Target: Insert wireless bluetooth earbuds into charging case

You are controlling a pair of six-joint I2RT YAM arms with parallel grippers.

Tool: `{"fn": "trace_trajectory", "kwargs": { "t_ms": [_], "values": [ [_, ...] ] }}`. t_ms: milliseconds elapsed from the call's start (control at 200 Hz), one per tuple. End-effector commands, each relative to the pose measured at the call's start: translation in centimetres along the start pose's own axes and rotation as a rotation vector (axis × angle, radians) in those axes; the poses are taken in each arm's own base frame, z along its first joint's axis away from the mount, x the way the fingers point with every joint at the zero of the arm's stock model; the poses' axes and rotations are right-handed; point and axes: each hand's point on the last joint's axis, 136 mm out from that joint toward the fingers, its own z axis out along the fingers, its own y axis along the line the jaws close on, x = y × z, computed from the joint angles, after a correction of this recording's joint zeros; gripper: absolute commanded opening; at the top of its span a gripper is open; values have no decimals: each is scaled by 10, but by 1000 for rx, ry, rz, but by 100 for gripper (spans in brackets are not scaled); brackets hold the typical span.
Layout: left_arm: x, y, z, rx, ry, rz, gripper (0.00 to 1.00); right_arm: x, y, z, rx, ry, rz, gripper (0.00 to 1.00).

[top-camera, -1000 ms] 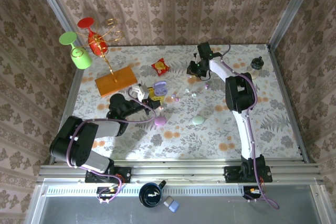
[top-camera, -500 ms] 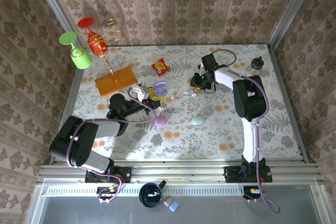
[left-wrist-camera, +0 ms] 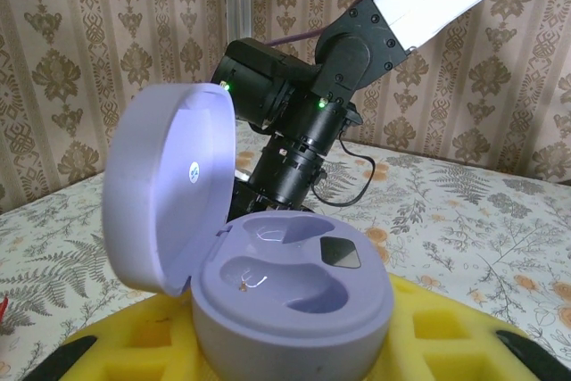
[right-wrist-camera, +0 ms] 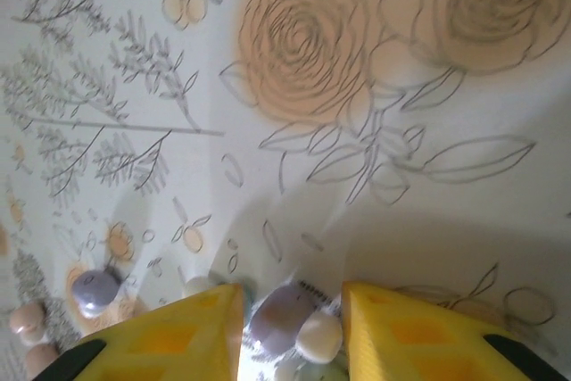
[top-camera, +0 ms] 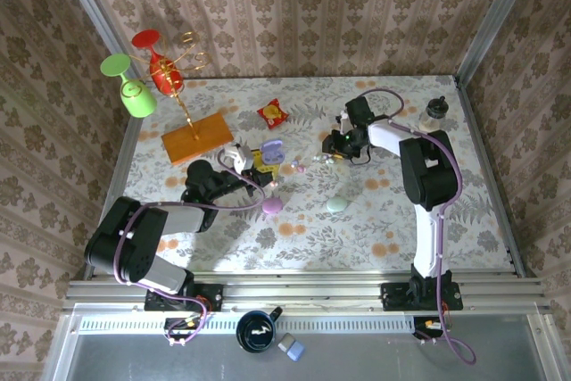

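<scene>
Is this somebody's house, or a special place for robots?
Likely a robot practice booth dressed like a home: a left arm and right arm bolted to a metal rail, wallpapered walls boxing in a flowery table, and a lilac charging case.

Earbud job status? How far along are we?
Done: the lilac case sits in the left claw, lid up. Both wells are empty, so no bud is in. In hand: the right claw straddles a lilac bud and a whitish bud on the table; grip unclear. Left: seat them, plus loose buds nearby.
</scene>
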Motion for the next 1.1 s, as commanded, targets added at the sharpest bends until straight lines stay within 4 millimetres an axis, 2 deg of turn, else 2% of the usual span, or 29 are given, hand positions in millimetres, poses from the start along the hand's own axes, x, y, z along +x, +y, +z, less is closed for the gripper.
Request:
{"fn": "trace_trajectory", "kwargs": {
  "t_ms": [0,195,275,430,520,700,900,1095],
  "values": [
    [-2,-3,-1,11,-17,38,28,15,19,-12,-81,36,-29,36],
    [-1,-4,-1,14,-15,42,28,26,33,-22,-110,36,-56,37],
    [0,-4,-2,12,-14,41,27,24,28,-28,-71,10,-60,37],
    [-1,-5,-3,13,-15,45,28,9,14,-42,12,-64,-69,40],
    [-1,-4,-2,13,-16,48,28,-3,6,-38,21,-74,-36,40],
    [0,-4,-2,14,-12,48,28,-12,5,-19,-19,-45,-14,37],
    [1,-5,-2,17,-10,46,28,-4,9,-1,-85,23,-5,36],
    [1,-4,-2,17,-11,46,28,4,13,5,-129,70,-7,35]
  ]
}}
